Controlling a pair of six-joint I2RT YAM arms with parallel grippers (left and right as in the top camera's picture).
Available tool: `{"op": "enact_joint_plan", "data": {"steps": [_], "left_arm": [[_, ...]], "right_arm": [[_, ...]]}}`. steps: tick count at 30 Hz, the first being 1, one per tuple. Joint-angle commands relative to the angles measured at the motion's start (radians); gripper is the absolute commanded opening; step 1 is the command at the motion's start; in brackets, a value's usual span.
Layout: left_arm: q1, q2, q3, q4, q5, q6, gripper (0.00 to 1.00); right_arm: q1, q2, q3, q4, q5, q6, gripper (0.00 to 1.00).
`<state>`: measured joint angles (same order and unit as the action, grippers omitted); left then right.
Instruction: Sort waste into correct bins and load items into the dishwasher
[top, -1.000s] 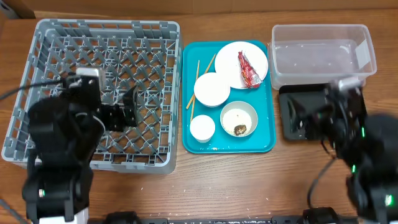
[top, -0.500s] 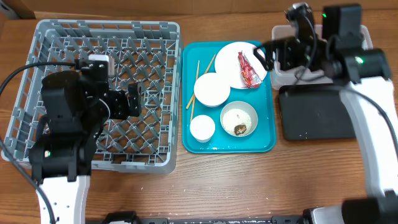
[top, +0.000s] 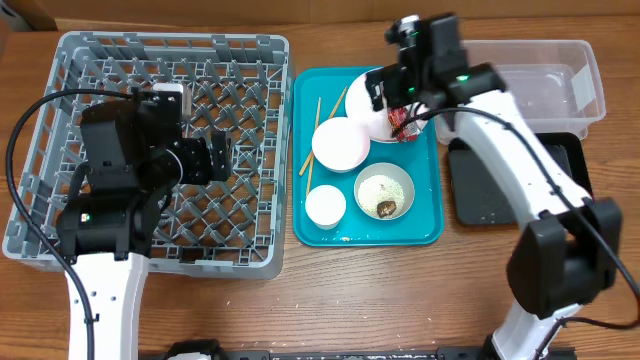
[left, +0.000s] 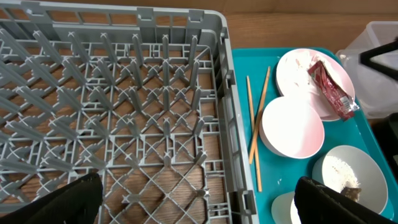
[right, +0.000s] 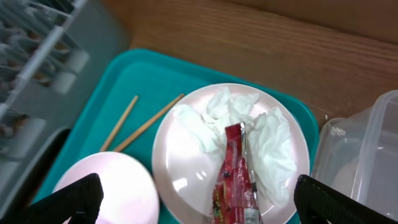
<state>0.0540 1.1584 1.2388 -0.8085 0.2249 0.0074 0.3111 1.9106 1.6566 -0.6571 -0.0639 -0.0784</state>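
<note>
Right gripper (right: 199, 208): jaws spread to full width, nothing held, hanging above the round pale pink plate (right: 180, 168). The red snack wrapper (right: 233, 174) lies lengthwise on the plate in the gap between the jaws, about midway, touched by neither finger. Crumpled white tissue (right: 214, 112) sits on the plate either side of the wrapper's far end, ahead of the jaws. The wooden chopsticks (right: 146, 124) lie on the teal tray (top: 428, 215) ahead of the finger at the left of the wrist view; a white bowl (right: 106, 186) is just beside that finger. The clear tub (right: 367, 149) is outside the opposite finger, and the black tray (top: 480, 190) lies in front of it. Left gripper (left: 199, 202): jaws also fully apart and empty, above the grey dish rack (left: 222, 74); its right wall runs between the jaws. The bowl with rice grains and a brown lump (top: 384, 192) and the small cup (top: 325, 205) sit on the teal tray by that gripper's outer finger.
</note>
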Motion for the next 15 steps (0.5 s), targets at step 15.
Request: {"op": "enact_joint_plan", "data": {"steps": [15], "left_arm": [[-0.002, 0.033, 0.022, -0.017, 0.004, 0.015, 1.00]], "right_arm": [[0.014, 0.252, 0.027, 0.136, 0.172, 0.035, 0.91]]}}
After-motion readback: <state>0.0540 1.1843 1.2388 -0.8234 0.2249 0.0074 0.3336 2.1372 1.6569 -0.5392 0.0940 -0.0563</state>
